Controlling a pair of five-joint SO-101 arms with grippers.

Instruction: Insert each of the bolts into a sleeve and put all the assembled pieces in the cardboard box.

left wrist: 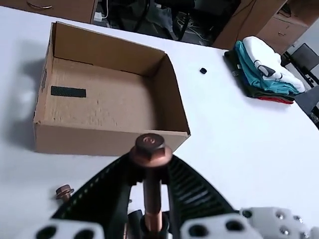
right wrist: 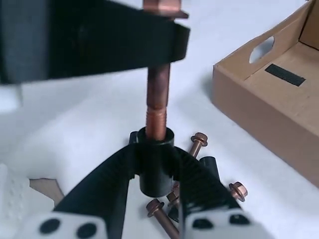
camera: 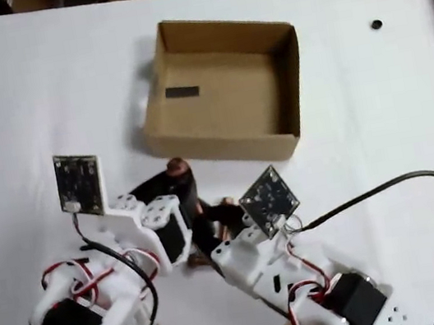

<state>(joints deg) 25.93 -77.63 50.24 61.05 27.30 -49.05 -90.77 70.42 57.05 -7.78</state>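
L gripper (left wrist: 149, 172) pinched bolt (left wrist: 151, 145) upright; R gripper (right wrist: 155, 155) clamped sleeve (right wrist: 156, 181), bolt tip inside it, cardboard box (camera: 222, 141) nearby.

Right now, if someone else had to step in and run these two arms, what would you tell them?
Left end effector: shut on a copper bolt, held upright.
Right end effector: shut on a black sleeve, directly under that bolt.
The bolt's threaded tip is at the sleeve's mouth, with most of the shank outside.
Cardboard box: beyond the arms, no assembled pieces in it.
Four loose bolts lie on the table by the sleeve.
Left to do: finish this insertion, box the piece, then do the other bolts.
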